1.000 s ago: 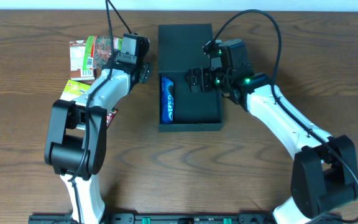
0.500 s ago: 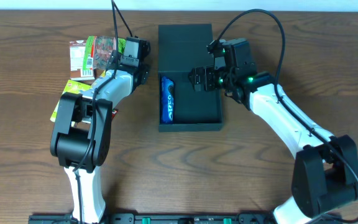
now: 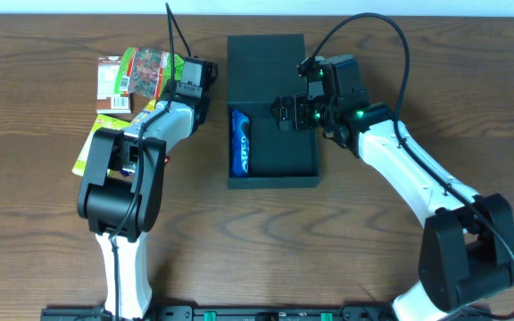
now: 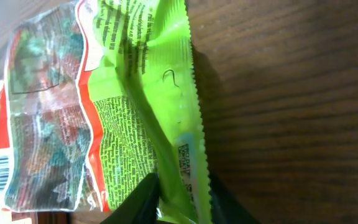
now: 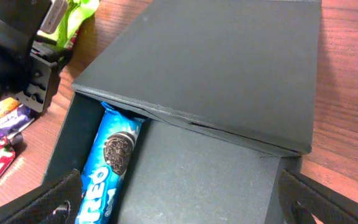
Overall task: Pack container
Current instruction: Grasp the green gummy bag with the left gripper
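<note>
The container (image 3: 306,147), a dark square box, stands at the table's middle with its lid (image 3: 266,53) swung open behind it. A blue Oreo packet (image 3: 241,143) lies along its left wall, also seen as the blue Oreo packet (image 5: 114,165) in the right wrist view. My left gripper (image 3: 182,78) sits left of the box at the snack pile. In the left wrist view it (image 4: 182,202) is shut on the edge of a green snack packet (image 4: 166,106) lying on the wood. My right gripper (image 3: 289,113) hovers over the box's floor (image 5: 229,174), open and holding nothing (image 5: 179,208).
More snack packets lie left of the box: a brown and red one (image 3: 111,78) and a lime one (image 3: 103,134) beside my left arm. Purple wrappers (image 5: 2,127) show at the left edge of the right wrist view. Bare wood lies in front of the box.
My left gripper has shifted slightly towards the snack pile and closed on the green packet's edge. The right arm has hardly moved and stays open over the box.
</note>
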Controlling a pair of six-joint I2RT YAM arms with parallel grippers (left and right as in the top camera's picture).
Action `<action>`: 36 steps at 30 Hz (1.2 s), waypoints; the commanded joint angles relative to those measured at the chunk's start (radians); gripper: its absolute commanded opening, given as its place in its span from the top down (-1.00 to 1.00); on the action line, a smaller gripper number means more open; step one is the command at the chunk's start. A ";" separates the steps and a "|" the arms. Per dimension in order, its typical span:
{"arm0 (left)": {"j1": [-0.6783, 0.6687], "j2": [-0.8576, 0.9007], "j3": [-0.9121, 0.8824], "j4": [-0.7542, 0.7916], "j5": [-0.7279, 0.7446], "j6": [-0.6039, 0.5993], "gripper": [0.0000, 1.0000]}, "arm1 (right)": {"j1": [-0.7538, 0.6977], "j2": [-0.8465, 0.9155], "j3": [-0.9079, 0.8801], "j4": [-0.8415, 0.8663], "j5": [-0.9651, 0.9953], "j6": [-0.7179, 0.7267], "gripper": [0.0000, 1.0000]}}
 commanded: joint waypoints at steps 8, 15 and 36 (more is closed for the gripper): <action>-0.002 0.014 0.098 -0.030 -0.070 0.002 0.89 | -0.023 -0.025 0.016 -0.001 0.031 -0.013 -0.98; -0.018 -0.035 0.214 -0.129 -0.070 0.002 0.89 | -0.038 -0.025 0.016 -0.001 0.031 -0.013 -0.98; -0.017 0.051 0.226 -0.164 -0.066 0.099 -0.91 | -0.047 -0.025 0.016 -0.009 0.031 -0.013 -0.98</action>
